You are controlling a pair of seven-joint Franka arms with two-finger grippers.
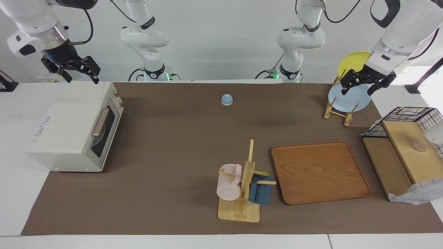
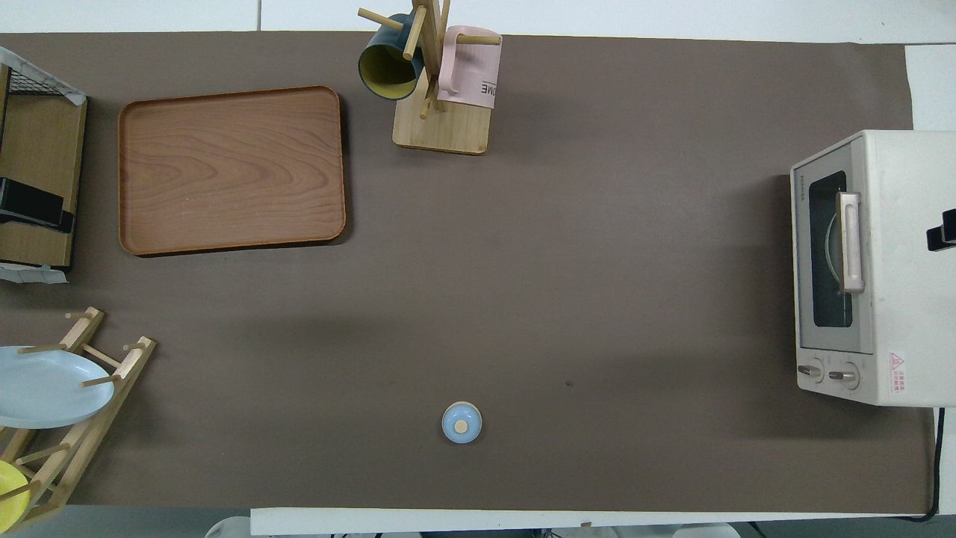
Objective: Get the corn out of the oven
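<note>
From across the bench, the oven (image 1: 74, 126) sits at the right arm's end with its door shut, handle (image 1: 100, 121) facing the middle of the bench, where an arm could pull it down. The corn is not to be seen; I judge it lies inside, behind the dark glass, so nothing of the job is done yet. The right claw (image 1: 80, 71) hangs in the air over the oven's top edge, fingers spread, and I take it for the one that will open the door. The left claw (image 1: 361, 83) hangs over the wooden shelf beside the plate rack (image 1: 337, 109), fingers spread and holding nothing; that arm waits. The rack stands a pale blue plate (image 1: 349, 98) and a yellow plate (image 1: 353, 60) on edge.

From above, the oven's glass (image 2: 829, 250) shows only a curved pale shape inside, which I cannot name. The wooden tray (image 2: 231, 170) has nothing on it. The mug stand (image 2: 441, 97) holds a pink mug (image 2: 470, 71) and a blue mug (image 2: 385, 63) hung on its pegs. A small blue bell (image 2: 461, 423) sits near the robots.
</note>
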